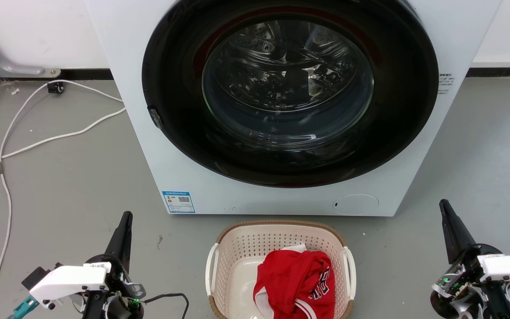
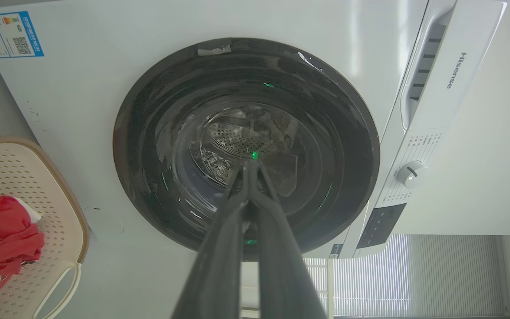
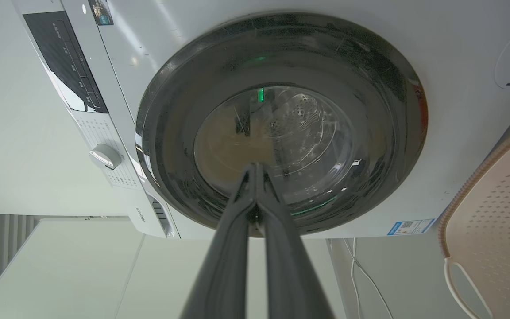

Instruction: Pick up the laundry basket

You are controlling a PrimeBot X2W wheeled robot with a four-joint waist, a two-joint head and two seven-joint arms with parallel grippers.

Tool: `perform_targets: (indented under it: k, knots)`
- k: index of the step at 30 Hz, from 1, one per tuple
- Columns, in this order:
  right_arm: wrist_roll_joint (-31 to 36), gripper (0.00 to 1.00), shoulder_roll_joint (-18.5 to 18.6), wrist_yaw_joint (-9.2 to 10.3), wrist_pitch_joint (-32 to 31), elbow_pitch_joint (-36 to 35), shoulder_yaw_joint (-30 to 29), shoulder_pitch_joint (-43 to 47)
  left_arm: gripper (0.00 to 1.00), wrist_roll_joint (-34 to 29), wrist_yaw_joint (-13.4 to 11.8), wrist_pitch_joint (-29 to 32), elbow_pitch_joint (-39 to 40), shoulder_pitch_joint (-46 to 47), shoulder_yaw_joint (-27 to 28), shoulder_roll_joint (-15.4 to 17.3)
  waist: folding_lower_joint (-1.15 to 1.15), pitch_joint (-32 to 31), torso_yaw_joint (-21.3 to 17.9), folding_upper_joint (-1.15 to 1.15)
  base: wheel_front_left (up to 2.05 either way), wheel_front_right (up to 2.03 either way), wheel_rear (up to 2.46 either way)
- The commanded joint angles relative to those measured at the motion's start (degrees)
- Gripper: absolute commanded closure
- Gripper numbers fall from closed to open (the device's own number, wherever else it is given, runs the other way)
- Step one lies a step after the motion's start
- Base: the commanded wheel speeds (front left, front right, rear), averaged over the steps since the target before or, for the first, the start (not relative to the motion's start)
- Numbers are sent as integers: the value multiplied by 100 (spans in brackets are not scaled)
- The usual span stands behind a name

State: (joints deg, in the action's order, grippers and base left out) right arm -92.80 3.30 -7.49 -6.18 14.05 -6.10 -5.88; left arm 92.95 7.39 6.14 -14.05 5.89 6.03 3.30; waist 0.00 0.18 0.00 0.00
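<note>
The cream laundry basket (image 1: 241, 248) with a brown woven-look rim and two white side handles stands on the grey floor at the bottom centre, just in front of the washer. A red and white garment (image 1: 297, 281) lies in it. My left gripper (image 1: 125, 216) is shut and empty, to the left of the basket, well clear of it. On the other side my right gripper (image 1: 443, 204) is shut too, with nothing in it. The left wrist view has the basket (image 2: 56, 208) at its left edge beyond the shut fingertips (image 2: 249, 164). In the right wrist view the basket (image 3: 485, 212) is at the right, past the fingertips (image 3: 255, 167).
A white front-loading washer (image 1: 157, 146) with a dark round door (image 1: 290, 95) stands right behind the basket. White cables (image 1: 5, 186) trail over the floor at the left. Bare floor lies on both sides of the basket.
</note>
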Motion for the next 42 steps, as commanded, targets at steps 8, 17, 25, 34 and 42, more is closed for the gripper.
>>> perform_targets:
  k: [8, 17, 25, 34, 42]
  knots:
    - [21, 100, -23, 0, -31, 6, -14, -68, 100, -30, 20, 19, -9, 60, 20, -10, 0, 0, 0, 0, 0, 0, 0]
    - [3, 0, -19, 1, -13, 141, 5, 131, 0, -1, -7, -3, -151, -123, -6, -36, 0, 0, 0, 0, 0, 0, 0]
    - [105, 0, -26, 1, 197, -14, 78, 297, 0, -124, -5, -212, 11, -255, -94, -47, 0, 4, 2, 0, 0, 0, 0]
    - [335, 0, -27, 0, 439, -152, 59, 396, 0, -500, -3, -451, 64, -311, 29, -45, 0, 12, 4, 0, 0, 0, 0]
    - [1007, 0, -28, -1, 634, -249, -95, 457, 0, -971, -2, -644, 141, -348, 88, -44, 0, 13, 7, 0, 0, 0, 0]
